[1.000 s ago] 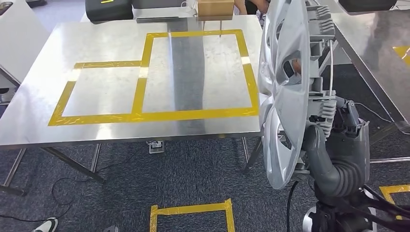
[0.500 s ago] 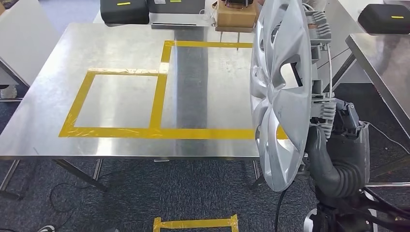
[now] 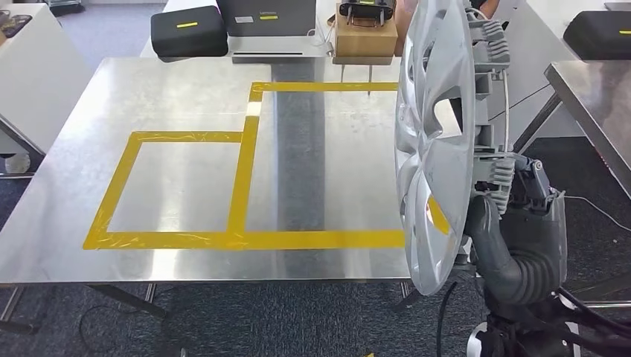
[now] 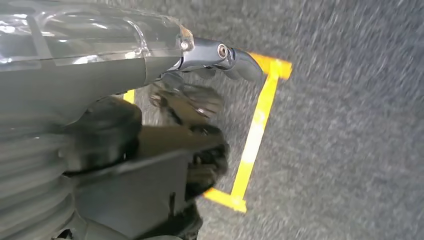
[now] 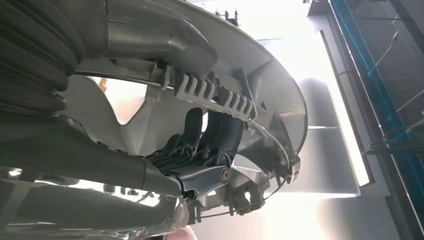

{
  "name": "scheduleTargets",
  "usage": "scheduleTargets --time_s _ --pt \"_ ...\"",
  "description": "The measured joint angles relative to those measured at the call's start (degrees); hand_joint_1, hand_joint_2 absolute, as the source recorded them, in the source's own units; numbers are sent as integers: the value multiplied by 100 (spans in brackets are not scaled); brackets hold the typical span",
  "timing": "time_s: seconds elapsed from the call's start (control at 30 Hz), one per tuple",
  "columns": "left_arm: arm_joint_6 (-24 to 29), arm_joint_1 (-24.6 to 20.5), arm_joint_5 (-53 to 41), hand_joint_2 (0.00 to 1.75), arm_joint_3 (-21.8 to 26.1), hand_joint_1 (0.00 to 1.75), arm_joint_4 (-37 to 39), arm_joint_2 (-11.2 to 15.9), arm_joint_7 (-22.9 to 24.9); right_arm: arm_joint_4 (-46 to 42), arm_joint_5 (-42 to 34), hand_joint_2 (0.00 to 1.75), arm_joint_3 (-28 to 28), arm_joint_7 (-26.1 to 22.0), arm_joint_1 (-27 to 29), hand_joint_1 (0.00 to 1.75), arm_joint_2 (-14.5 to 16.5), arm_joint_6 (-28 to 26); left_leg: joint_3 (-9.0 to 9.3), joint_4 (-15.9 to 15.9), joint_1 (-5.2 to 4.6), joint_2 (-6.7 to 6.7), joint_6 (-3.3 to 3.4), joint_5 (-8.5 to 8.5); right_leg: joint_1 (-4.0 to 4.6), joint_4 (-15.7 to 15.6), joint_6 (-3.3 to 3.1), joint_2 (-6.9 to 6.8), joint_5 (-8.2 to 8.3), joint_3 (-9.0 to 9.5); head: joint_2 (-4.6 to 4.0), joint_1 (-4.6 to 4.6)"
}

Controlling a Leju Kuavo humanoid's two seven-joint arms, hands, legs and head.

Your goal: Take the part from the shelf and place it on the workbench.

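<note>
**A:** At the right edge of the workbench [image 3: 186, 97], what do you have?

**B:** I see one silver hubcap [image 3: 431, 149], held on edge and upright, its spoked face turned toward the bench. Its lower part overlaps the bench's near right corner in my head view; I can't tell whether it touches the metal. My right hand [image 3: 521, 216] grips it from behind; in the right wrist view the dark fingers [image 5: 210, 137] curl through an opening in the ribbed back of the hubcap [image 5: 225, 100].

**A:** And the left hand?

**B:** The left hand [image 4: 200, 115] hangs over grey carpet with a yellow tape outline [image 4: 255, 125] on the floor. That view is blurred; I cannot tell whether the fingers are spread or curled.

**A:** Containers?

**B:** On the bench's far side, one cardboard box [image 3: 364, 37] with a dark device [image 3: 366, 10] sitting on top; I can't see into it. Beside it are one black case [image 3: 188, 31] with a yellow label, and one grey flat unit [image 3: 268, 18]. A second black case [image 3: 599, 33] sits at far right.

**A:** Markings?

**B:** Two yellow tape rectangles [image 3: 245, 171] on the bench, sharing one side, the right one larger.
</note>
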Motion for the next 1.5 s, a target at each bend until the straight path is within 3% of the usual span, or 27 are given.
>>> scheduleTargets --time_s 0.03,0.1,0.17,0.27,0.33,0.37,0.43,0.47,0.53,0.6,0.67,0.7,0.8,1.07,1.33,1.4,1.5 --pt "10 3 2 175 0 0 1 2 2 1 14 175 1 7 3 175 1 -10 -50 -169 36 11 -45 129 -33 7 39 2 -72 86 0 -10" --pt "19 8 0 175 0 0 1 3 5 4 62 175 3 34 4 175 5 -30 -15 -784 101 58 -110 762 -88 45 134 0 -230 255 0 -52" --pt "19 13 -17 175 0 0 1 -1 14 24 172 175 15 95 -10 175 19 -50 25 -1163 113 97 -71 1159 -109 100 238 -1 -376 336 0 -107" --pt "19 1 -69 175 -1 0 1 -4 26 85 343 175 62 198 -67 175 52 -105 32 -1156 82 87 92 1166 -131 74 379 -13 -499 382 0 -113" --pt "20 -15 -104 175 -1 0 1 -5 29 135 422 175 120 225 -122 175 81 -134 55 -1177 84 83 163 1144 -145 225 421 -23 -629 332 0 -74" --pt "21 -22 -114 175 0 0 1 -8 30 164 456 175 150 231 -152 175 95 -141 72 -1189 78 85 199 1130 -147 505 435 -26 -778 196 0 -40" --pt "21 -27 -119 175 0 0 1 -20 30 217 496 175 203 234 -185 175 121 -150 103 -1190 40 90 260 1084 -136 1319 438 -26 -1108 -256 0 39" --pt "21 -26 -119 175 0 0 1 -26 30 246 505 175 229 236 -191 175 134 -153 124 -1189 17 90 282 1060 -128 1653 428 -26 -1179 -473 0 74" --pt "23 -25 -119 175 0 0 1 -30 31 297 512 175 278 244 -200 175 159 -157 185 -1188 -24 82 305 1013 -101 1754 376 -26 -992 -654 0 120" --pt "25 -26 -119 175 0 0 0 -37 31 349 513 175 322 259 -215 175 179 -158 271 -1196 -59 68 311 959 -35 1150 252 -20 -464 -524 0 160" --pt "26 -37 -120 175 0 0 -2 -58 31 398 514 175 364 269 -237 175 198 -159 312 -1191 -94 57 292 917 39 556 106 -24 -107 -350 0 161" --pt "27 -43 -121 175 0 0 -4 -66 33 417 515 175 384 270 -250 175 207 -160 303 -1184 -101 56 298 903 59 409 120 -29 -77 -306 0 156" --pt "28 -50 -145 175 -2 0 -6 -69 43 460 557 175 429 286 -274 175 236 -168 291 -1178 -101 64 320 882 61 297 260 -34 -113 -265 0 138" --pt "17 -58 -350 175 -20 0 -12 -72 106 1072 1270 175 685 563 -551 175 497 -189 325 -1232 -91 78 288 897 64 297 222 -36 -130 -251 0 76" --pt "-67 -84 -636 175 -171 0 -17 -104 355 2659 2071 175 1153 1074 -1105 175 997 -270 325 -1241 -92 113 279 893 63 294 215 -27 -131 -248 0 73" --pt "-102 -94 -719 175 -243 0 -19 -110 376 3219 2624 175 1298 1303 -1329 175 1108 -265 325 -1241 -93 120 279 893 63 292 213 -25 -129 -248 0 73" --pt "-167 -123 -885 175 -371 0 -30 -123 458 4094 4049 175 1538 1714 -1746 175 1238 -144 325 -1241 -96 124 279 893 62 288 208 -24 -125 -248 0 77"
